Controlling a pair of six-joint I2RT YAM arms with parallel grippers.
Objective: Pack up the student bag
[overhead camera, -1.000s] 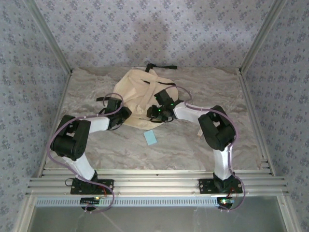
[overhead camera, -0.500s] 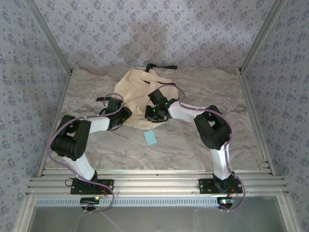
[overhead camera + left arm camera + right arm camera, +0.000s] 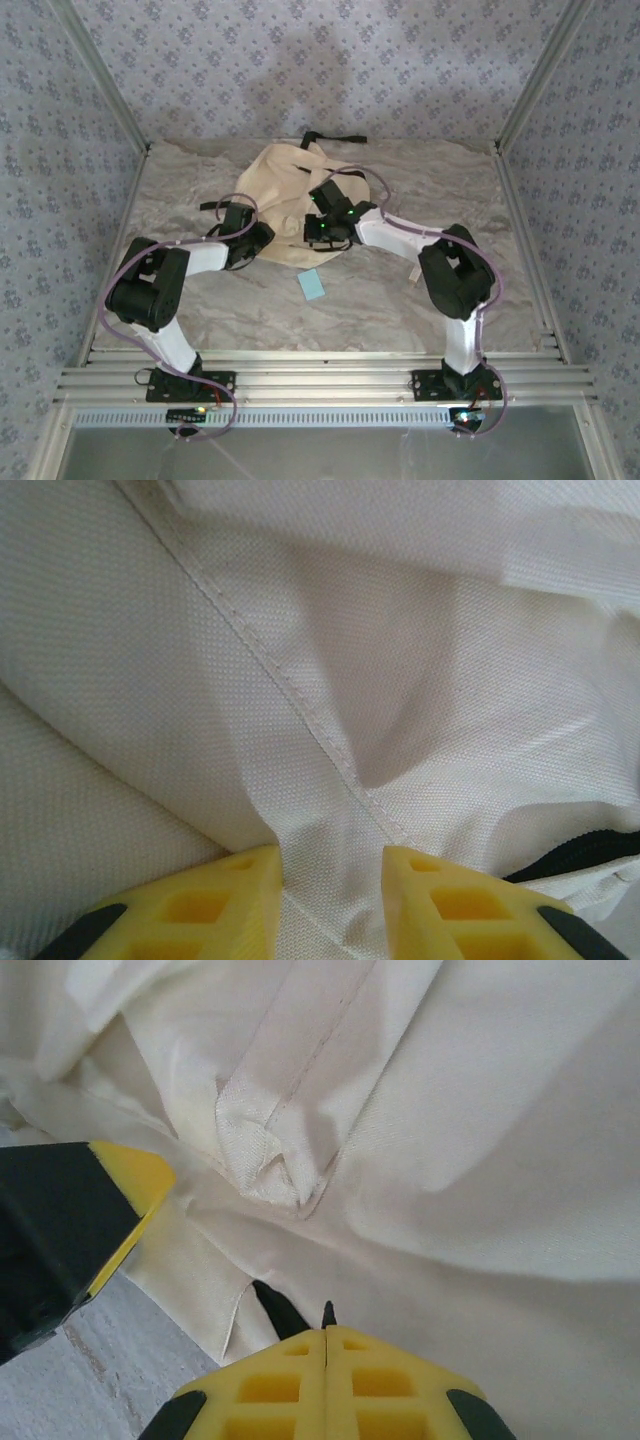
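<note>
The bag lies flat and crumpled at the middle of the worktop's far edge, its straps toward the back. The left gripper is at the bag's near-left rim, part open over the cream cloth beside a seam, with the black zipper just to its right. The right gripper is over the bag's near-right part, its fingers pressed flush together. A thin black tab pokes out at their tips, and it is unclear whether it is nipped or only beside them. A pale blue card lies on the worktop close to the bag's near edge, apart from it.

The step in hand looks like opening the bag. To do it well, the left gripper should grip a fold and hold it low and taut as an anchor. The right should make sure it has the tab itself rather than cloth, then draw slowly along the zipper line, not upward, so the soft bag neither bunches nor lifts.
</note>
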